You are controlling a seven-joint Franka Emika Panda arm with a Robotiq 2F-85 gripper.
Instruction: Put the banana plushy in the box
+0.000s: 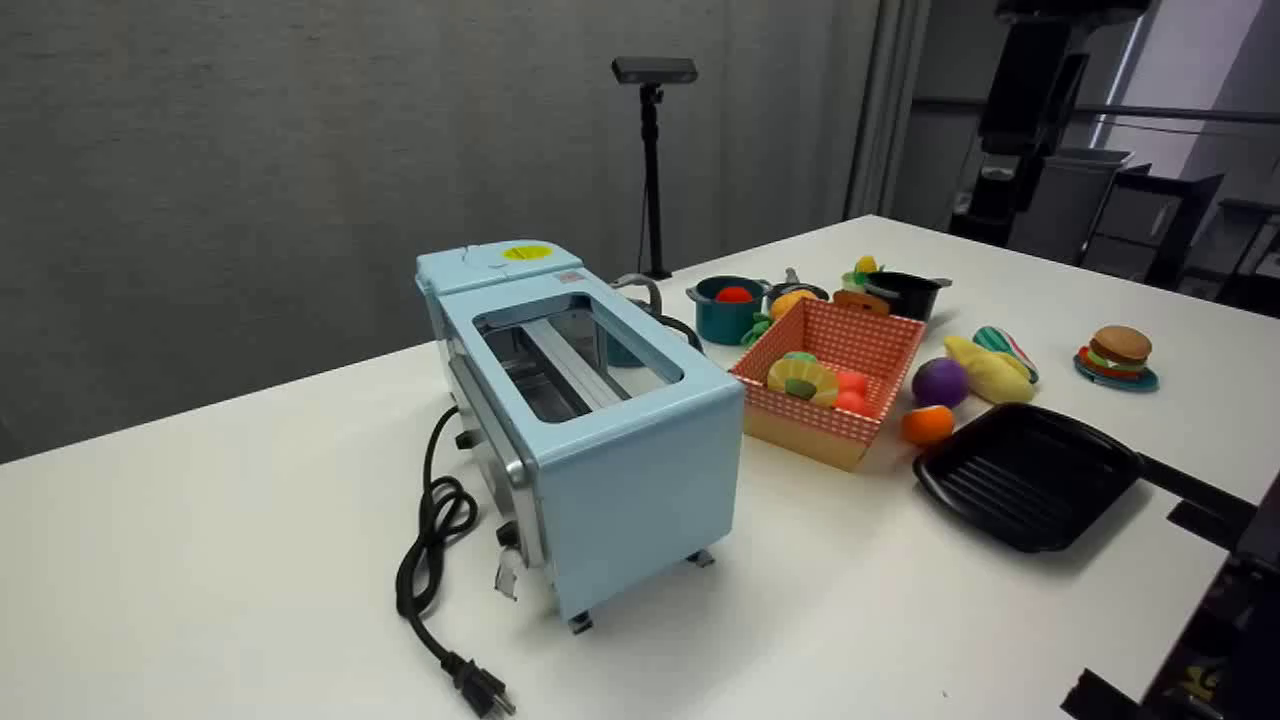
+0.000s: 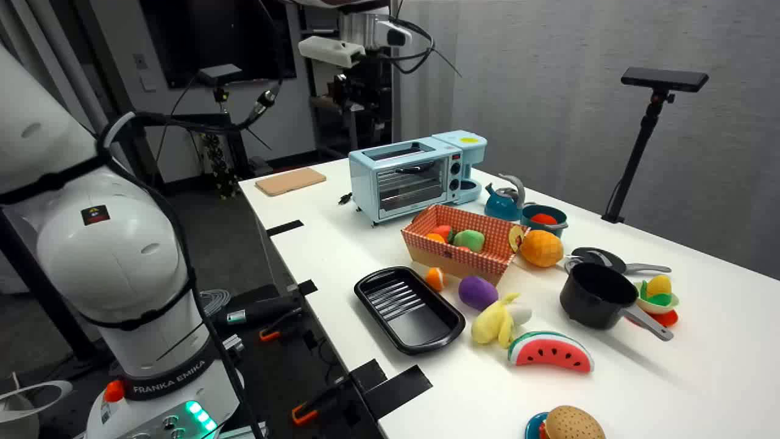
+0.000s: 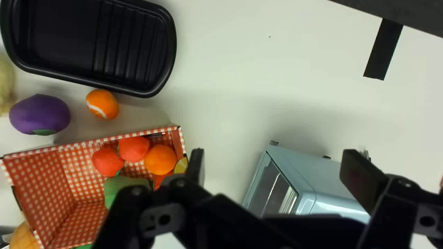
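In the wrist view the jaws are standing wide apart, the light-blue toaster (image 3: 308, 167) showing between them, while at eight o'clock the box (image 3: 38, 176) is holding red, orange and green toy produce (image 3: 134, 148). In an exterior view the banana plushy (image 2: 491, 324) is lying on the counter (image 2: 688, 396) outside the box, at five o'clock from it and three o'clock from the black pan (image 2: 426, 326), a purple eggplant (image 2: 478, 293) resting between box and plushy.
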